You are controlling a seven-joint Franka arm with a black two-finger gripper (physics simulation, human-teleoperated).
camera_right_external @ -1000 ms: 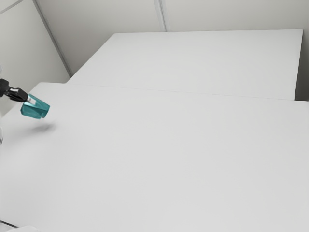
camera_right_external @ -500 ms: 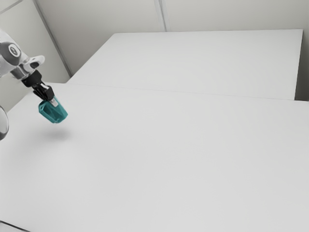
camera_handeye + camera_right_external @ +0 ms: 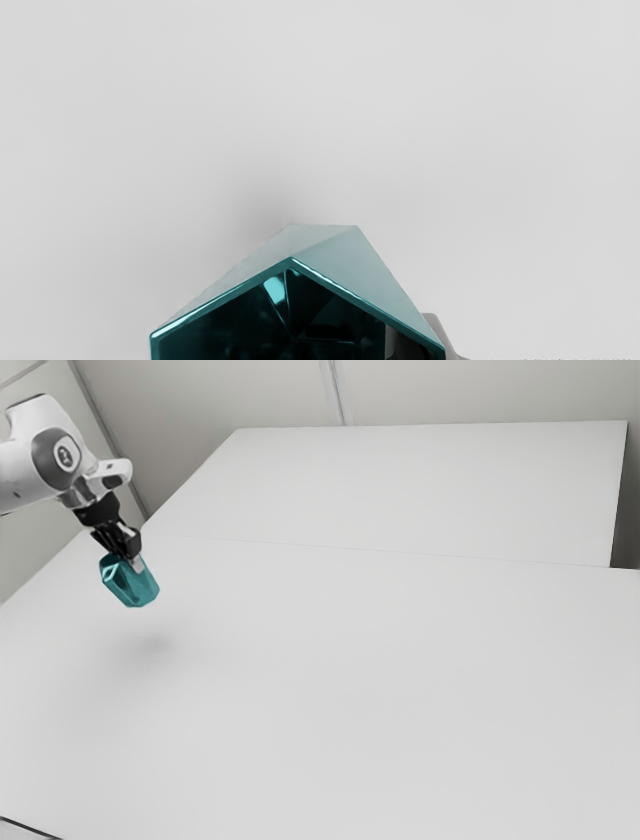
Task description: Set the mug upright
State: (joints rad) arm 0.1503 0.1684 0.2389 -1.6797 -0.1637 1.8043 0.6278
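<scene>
Now, mug (image 3: 135,588): held off the table, below the gripper, tilted, its base slanting down toward the exterior view's right.
Rim (image 3: 220,297): facing back toward the hand, upper side toward the exterior view's left.
Gripper (image 3: 131,564): closed on the mug's wall, one finger inside, one outside.
Long axis: leaning; I judge the hand must swing it vertical before the base meets the table.
Table (image 3: 350,680): beneath, with the mug's soft shadow (image 3: 150,644).

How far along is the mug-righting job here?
Lifting looks done: the mug hangs above the table, its shadow apart below. In hand: the gripper holds it, tilted. Left: finish righting it, lower it, release.
</scene>
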